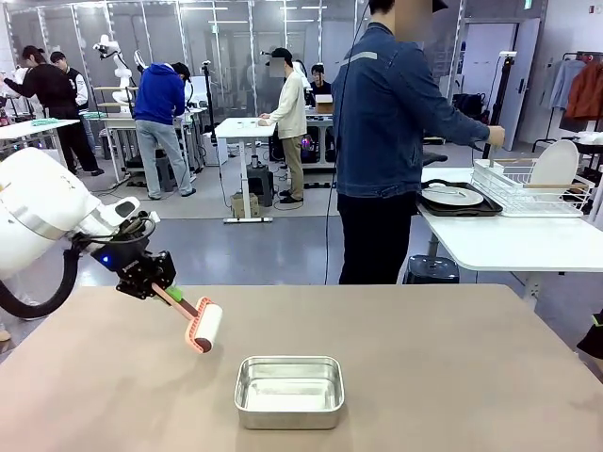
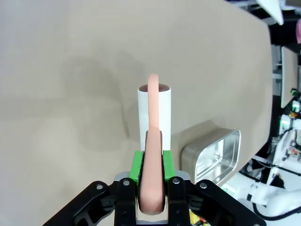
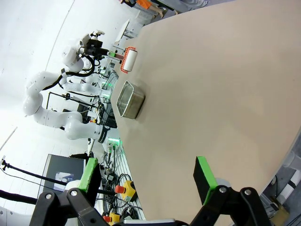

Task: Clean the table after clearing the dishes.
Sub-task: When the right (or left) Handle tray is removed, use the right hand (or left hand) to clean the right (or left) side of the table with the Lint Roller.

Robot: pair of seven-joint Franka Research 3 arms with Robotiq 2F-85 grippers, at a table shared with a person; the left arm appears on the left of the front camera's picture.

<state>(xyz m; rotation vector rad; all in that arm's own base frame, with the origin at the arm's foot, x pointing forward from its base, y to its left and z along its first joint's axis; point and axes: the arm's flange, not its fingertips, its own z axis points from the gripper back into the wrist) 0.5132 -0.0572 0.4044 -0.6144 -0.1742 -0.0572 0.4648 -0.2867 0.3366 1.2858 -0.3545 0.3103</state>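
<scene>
The left gripper (image 2: 151, 165) clamps the lint roller (image 2: 154, 110) handle, roll at twelve o'clock over the table (image 2: 66, 70); right gripper (image 3: 148, 179) fingers stand apart.

No writing, number, brand name, label or sign can be read anywhere on or around the table (image 1: 452, 377).

Left gripper (image 1: 162, 282) clenched, angled downward; right gripper (image 3: 146, 175) with fingers (image 3: 204, 176) spread wide.
</scene>
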